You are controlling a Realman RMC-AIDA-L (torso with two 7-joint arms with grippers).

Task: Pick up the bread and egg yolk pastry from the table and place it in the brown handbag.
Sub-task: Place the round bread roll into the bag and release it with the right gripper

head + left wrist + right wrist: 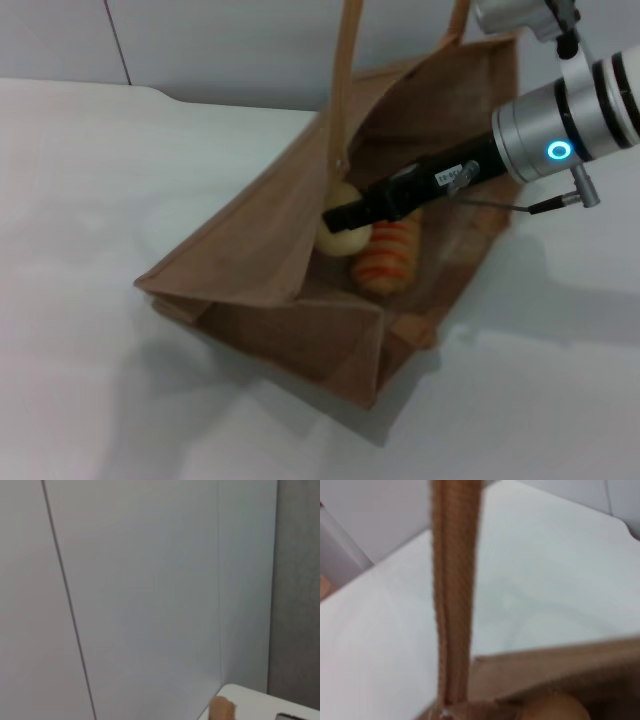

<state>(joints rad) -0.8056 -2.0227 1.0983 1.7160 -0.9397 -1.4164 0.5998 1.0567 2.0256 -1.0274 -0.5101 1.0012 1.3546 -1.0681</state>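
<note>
Reaching down from the robot's right side, the right gripper (338, 217) sits inside the open mouth of the brown handbag (255, 240), its black fingers still well above the bag's floor. Whether those fingers are parted or pressed together cannot be told, because their tips overlap the food beneath them. Right at the fingertips lies the egg yolk pastry (340, 238), a small pale bun; it touches or nearly touches them, so it may be just released or about to be. Just beside the gripper, on the side nearer its arm, rests the bread (388, 256), an orange-striped loaf already on the bag floor. The bag lies slumped open on the white table (90, 180), which likely eases the reach inside. One long handle (455, 590) rises close past the gripper's wrist. Both foods appear to be in the bag, so the task looks nearly finished. No left gripper appears anywhere.
</note>
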